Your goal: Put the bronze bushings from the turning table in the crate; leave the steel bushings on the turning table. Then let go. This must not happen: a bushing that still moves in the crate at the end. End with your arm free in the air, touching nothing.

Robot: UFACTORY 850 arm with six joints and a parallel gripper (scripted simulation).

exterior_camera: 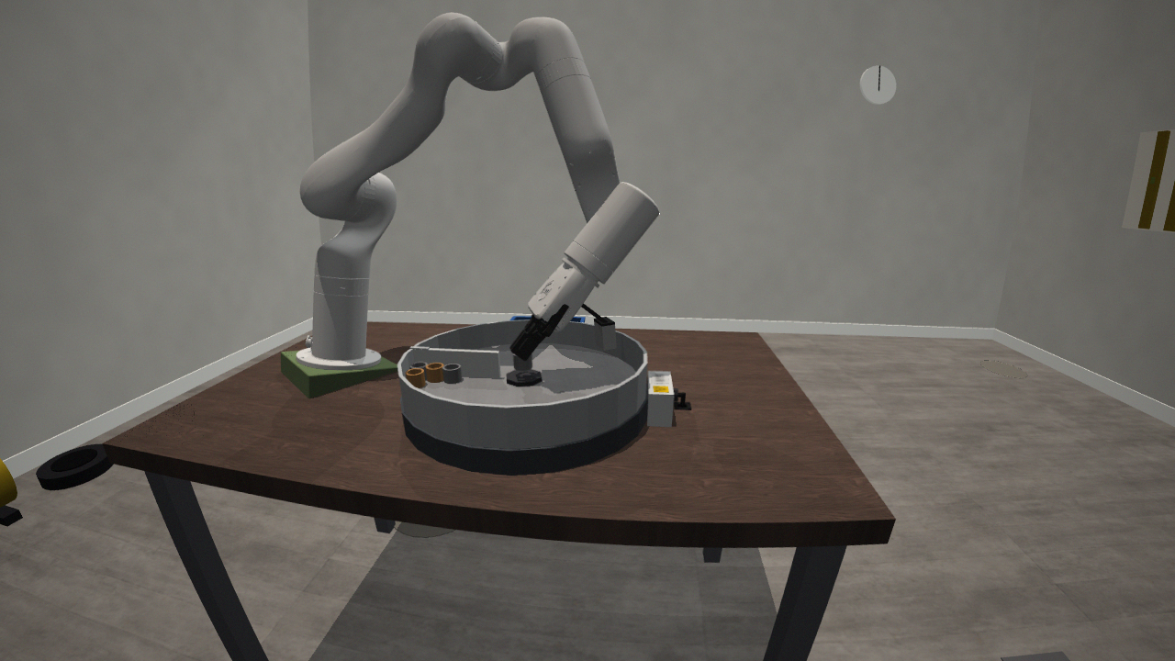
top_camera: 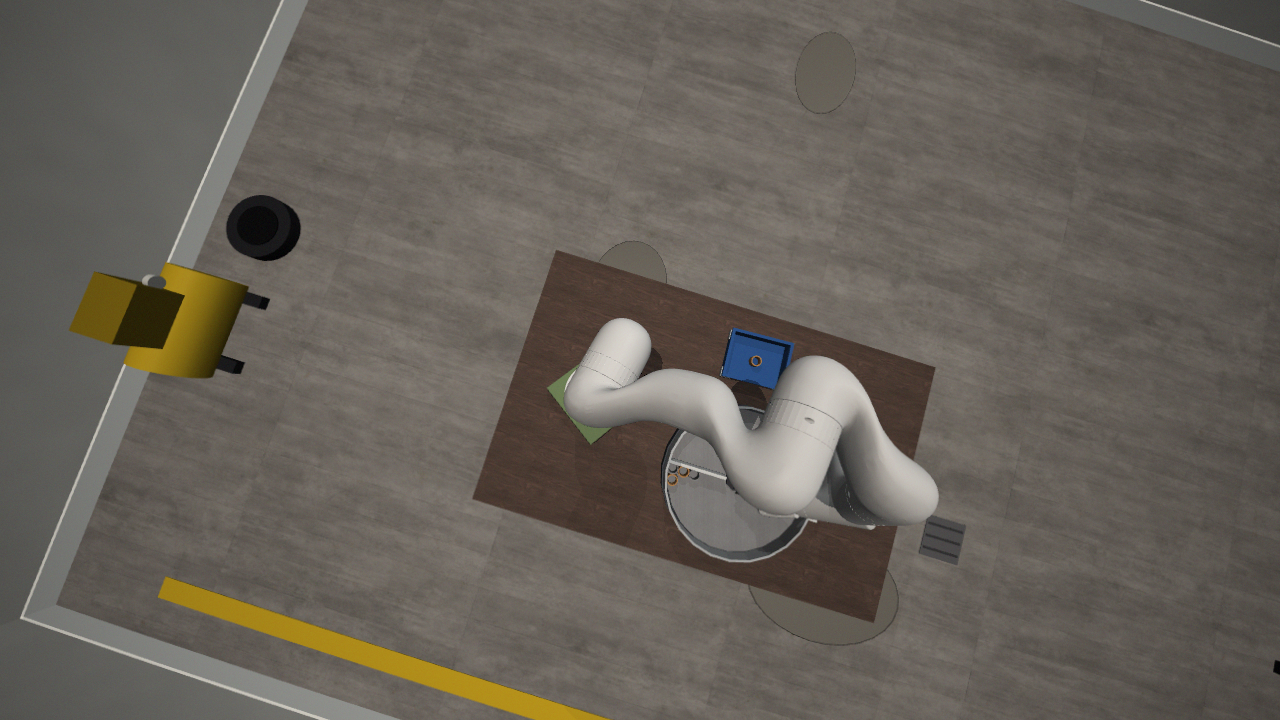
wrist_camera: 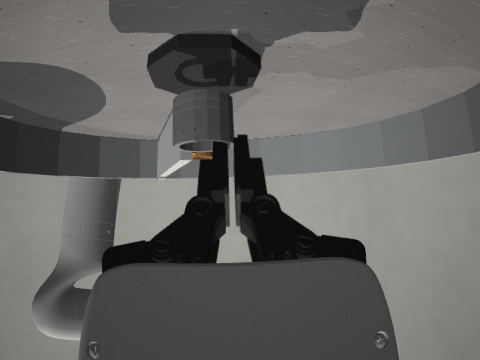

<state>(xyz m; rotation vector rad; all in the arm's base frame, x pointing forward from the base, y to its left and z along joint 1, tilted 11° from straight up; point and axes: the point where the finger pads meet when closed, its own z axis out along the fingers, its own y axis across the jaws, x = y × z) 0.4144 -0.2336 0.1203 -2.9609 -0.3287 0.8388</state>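
My hand (exterior_camera: 520, 348) (wrist_camera: 230, 155) is clenched on the wall of a steel bushing (exterior_camera: 522, 362) (wrist_camera: 202, 117), one finger inside its bore. The bushing hangs upright or nearly so, just above the black hub (exterior_camera: 523, 377) (wrist_camera: 160, 65) or beside it; I cannot tell whether they touch. My wrist leans, coming down from the counter's right-hand side.

What I judge matters next is where the bronze lies from me. Two bronze bushings (top_camera: 672, 484) (exterior_camera: 415, 377) sit on the turning table (top_camera: 738, 560) (exterior_camera: 525, 419) (wrist_camera: 320, 150), toward the counter's left edge from my hand, on the near-edge side of the divider (top_camera: 702, 469) (exterior_camera: 480, 362) (wrist_camera: 165, 150). Two more steel ones (top_camera: 693, 475) (exterior_camera: 452, 375) crowd them there.

The crate (top_camera: 738, 368) (exterior_camera: 519, 318) lies the other way, toward the counter's far edge, with one bronze bushing (top_camera: 750, 360) in it. So the steel piece I hold should stay on the turning table, set down well apart from that cluster, before I reach left for bronze. Opening too high could tip it.
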